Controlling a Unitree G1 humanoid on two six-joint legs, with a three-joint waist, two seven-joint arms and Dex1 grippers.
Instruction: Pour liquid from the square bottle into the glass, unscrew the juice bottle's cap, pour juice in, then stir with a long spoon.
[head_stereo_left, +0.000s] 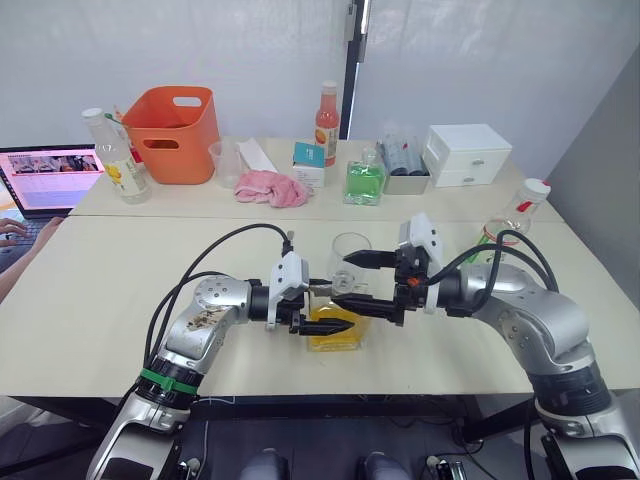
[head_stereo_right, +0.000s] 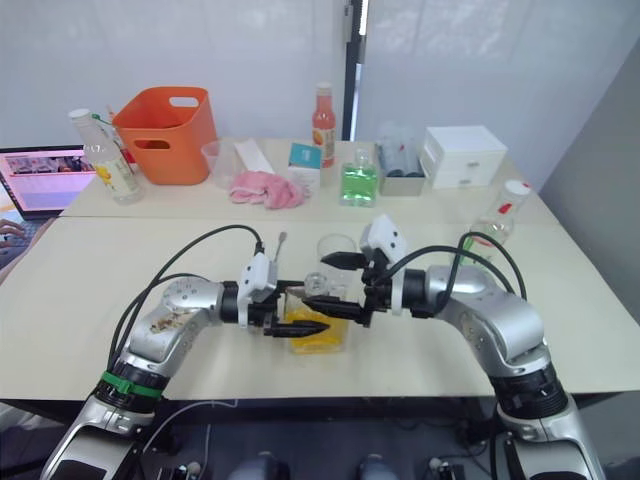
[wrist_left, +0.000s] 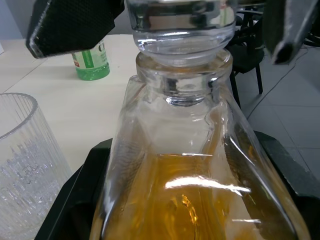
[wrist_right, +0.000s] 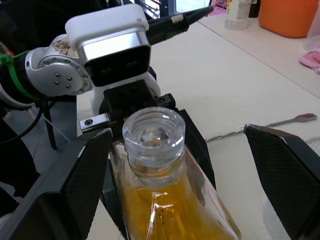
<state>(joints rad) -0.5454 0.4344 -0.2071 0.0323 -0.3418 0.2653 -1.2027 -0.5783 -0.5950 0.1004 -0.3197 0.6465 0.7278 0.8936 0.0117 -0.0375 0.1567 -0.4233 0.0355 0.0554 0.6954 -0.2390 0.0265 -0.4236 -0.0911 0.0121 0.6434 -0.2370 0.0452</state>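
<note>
The square bottle (head_stereo_left: 346, 336) with yellow-orange liquid stands near the table's front edge, its clear stopper (wrist_right: 154, 134) in the neck. My left gripper (head_stereo_left: 326, 318) is shut on the bottle's body. My right gripper (head_stereo_left: 350, 285) reaches in from the right and is open, with one finger (wrist_right: 75, 190) on each side of the stopper and not touching it. The glass (head_stereo_left: 350, 252) stands empty just behind the bottle. The juice bottle (head_stereo_left: 508, 222), with its white cap (head_stereo_left: 536, 188) on, stands behind my right arm. The long spoon (wrist_right: 280, 121) lies on the table behind my left gripper.
Along the back are an orange basket (head_stereo_left: 172, 120), a clear bottle with a yellow label (head_stereo_left: 118, 160), a measuring cup (head_stereo_left: 227, 160), a pink cloth (head_stereo_left: 272, 187), an orange-red bottle (head_stereo_left: 327, 125), a green square bottle (head_stereo_left: 364, 180) and a white drawer box (head_stereo_left: 467, 155). A laptop (head_stereo_left: 45, 178) and a person's hand (head_stereo_left: 10, 230) are at far left.
</note>
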